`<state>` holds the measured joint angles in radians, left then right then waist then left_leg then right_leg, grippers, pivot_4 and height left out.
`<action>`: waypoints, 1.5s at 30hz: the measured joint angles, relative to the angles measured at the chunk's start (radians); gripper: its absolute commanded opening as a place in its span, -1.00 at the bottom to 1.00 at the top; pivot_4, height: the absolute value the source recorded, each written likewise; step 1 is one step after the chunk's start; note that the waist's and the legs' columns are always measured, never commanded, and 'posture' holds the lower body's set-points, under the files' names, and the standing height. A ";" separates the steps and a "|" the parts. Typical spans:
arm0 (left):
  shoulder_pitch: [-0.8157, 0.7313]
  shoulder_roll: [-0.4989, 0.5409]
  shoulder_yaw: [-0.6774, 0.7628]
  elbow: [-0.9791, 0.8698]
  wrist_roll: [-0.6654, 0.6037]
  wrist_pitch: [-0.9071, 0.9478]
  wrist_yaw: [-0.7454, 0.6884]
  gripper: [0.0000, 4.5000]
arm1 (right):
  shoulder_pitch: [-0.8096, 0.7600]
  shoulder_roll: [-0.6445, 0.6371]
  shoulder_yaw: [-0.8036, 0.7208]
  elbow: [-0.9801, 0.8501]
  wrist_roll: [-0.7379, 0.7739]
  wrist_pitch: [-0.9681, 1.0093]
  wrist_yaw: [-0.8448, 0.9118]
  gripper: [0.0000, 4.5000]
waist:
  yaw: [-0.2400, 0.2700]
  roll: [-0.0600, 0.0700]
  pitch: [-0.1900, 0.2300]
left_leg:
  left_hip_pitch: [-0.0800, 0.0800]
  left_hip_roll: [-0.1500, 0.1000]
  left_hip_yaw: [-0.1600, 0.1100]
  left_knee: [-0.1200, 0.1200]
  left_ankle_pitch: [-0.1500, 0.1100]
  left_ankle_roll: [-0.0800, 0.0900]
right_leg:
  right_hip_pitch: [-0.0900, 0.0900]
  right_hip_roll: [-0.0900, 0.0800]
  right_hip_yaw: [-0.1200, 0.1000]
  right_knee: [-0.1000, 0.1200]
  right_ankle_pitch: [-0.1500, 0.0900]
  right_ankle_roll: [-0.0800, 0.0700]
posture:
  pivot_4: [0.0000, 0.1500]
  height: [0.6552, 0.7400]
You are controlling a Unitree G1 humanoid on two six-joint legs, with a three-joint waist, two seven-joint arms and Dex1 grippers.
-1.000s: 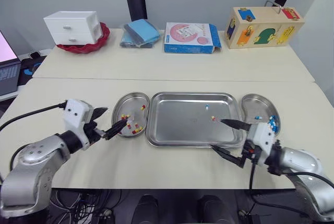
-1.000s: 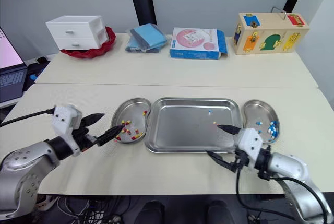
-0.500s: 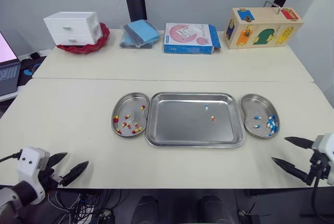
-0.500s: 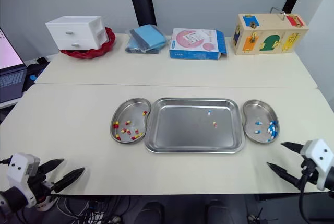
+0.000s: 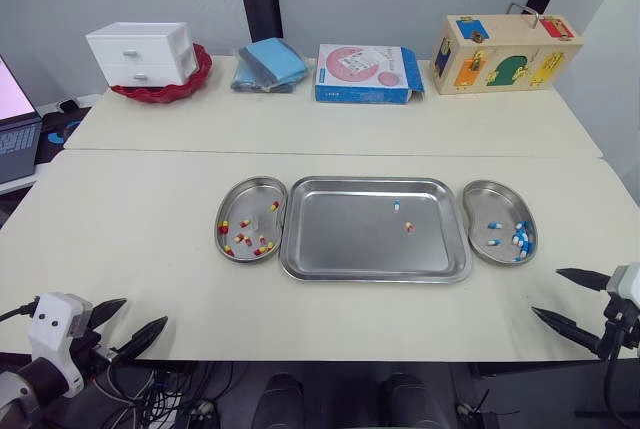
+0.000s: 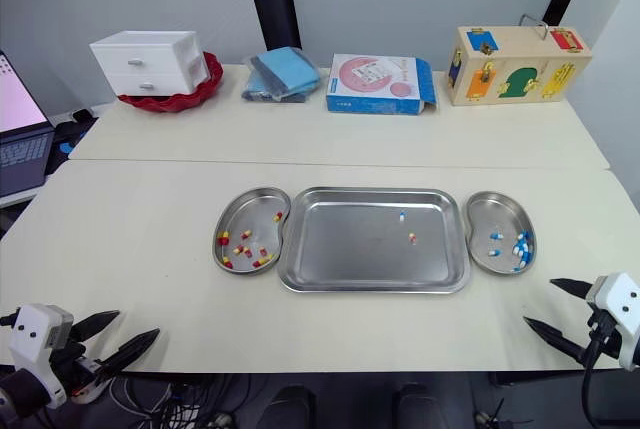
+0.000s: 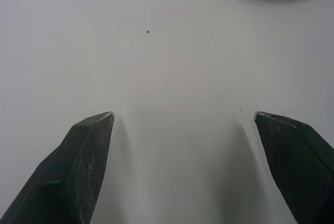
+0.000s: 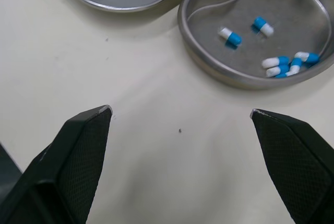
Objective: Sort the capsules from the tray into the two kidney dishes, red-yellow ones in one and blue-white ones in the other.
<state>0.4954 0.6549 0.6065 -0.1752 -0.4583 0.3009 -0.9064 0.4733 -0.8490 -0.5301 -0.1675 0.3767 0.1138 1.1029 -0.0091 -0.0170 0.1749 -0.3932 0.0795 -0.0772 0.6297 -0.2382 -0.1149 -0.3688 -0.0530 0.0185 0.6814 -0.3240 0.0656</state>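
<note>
The steel tray (image 5: 340, 254) lies mid-table with a blue-white capsule (image 5: 396, 206) and a red-yellow capsule (image 5: 408, 227) on it. On the tray's left, a kidney dish (image 5: 238, 195) holds several red-yellow capsules (image 5: 262, 247). On its right, another kidney dish (image 5: 478, 196) holds several blue-white capsules (image 8: 279, 61). My left gripper (image 5: 137, 321) hangs open at the table's front left edge, with nothing between its fingers. My right gripper (image 5: 565, 300) is open and empty at the front right edge, just short of the right dish.
At the back stand a white drawer box (image 5: 140, 52) on a red dish, blue folded cloths (image 5: 266, 62), a blue-pink box (image 5: 364, 73) and a wooden lock box (image 5: 505, 52). A laptop (image 5: 14, 119) sits far left.
Both arms pulled back from the dishes and tray to the table's front corners, grippers staying open. Since half a second ago they barely moved.
</note>
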 measured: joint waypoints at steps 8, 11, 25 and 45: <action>-0.012 0.000 -0.045 -0.035 -0.001 0.022 0.004 0.98 | 0.051 0.086 0.034 -0.199 0.013 0.021 -0.047 1.00 | -0.006 0.000 -0.001 | 0.001 0.001 0.000 0.000 0.000 0.000 | 0.000 0.000 0.000 0.000 0.000 0.000 | 1.00 0.24; -0.006 0.000 -0.056 -0.058 -0.002 0.028 0.006 0.98 | 0.004 0.116 0.078 -0.274 0.026 0.044 -0.097 1.00 | -0.009 -0.002 -0.002 | 0.001 0.000 0.000 0.000 0.000 0.000 | 0.001 0.000 0.000 0.000 0.000 0.000 | 1.00 0.24; 0.014 0.003 -0.075 -0.174 -0.033 0.045 -0.012 0.98 | -0.049 0.166 0.180 -0.280 0.001 0.009 -0.163 1.00 | -0.005 -0.004 -0.003 | 0.001 0.000 0.000 0.000 0.000 0.000 | 0.001 0.000 0.000 0.000 0.000 0.000 | 1.00 0.24; -0.564 -0.098 -0.637 -0.383 -0.072 0.284 0.210 0.98 | -0.006 0.236 0.252 -0.214 -0.044 -0.112 -0.186 1.00 | 0.005 0.003 -0.007 | 0.002 0.000 0.000 0.001 0.000 0.000 | 0.003 0.000 0.001 0.000 0.001 0.001 | 1.00 0.24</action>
<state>-0.0683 0.5571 -0.0303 -0.5581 -0.5305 0.5849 -0.6966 0.4672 -0.6126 -0.2783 -0.3819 0.3332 0.0021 0.9169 -0.0045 -0.0137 0.1675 -0.3913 0.0794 -0.0772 0.6303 -0.2380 -0.1151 -0.3663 -0.0526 0.0194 0.6817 -0.3232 0.0666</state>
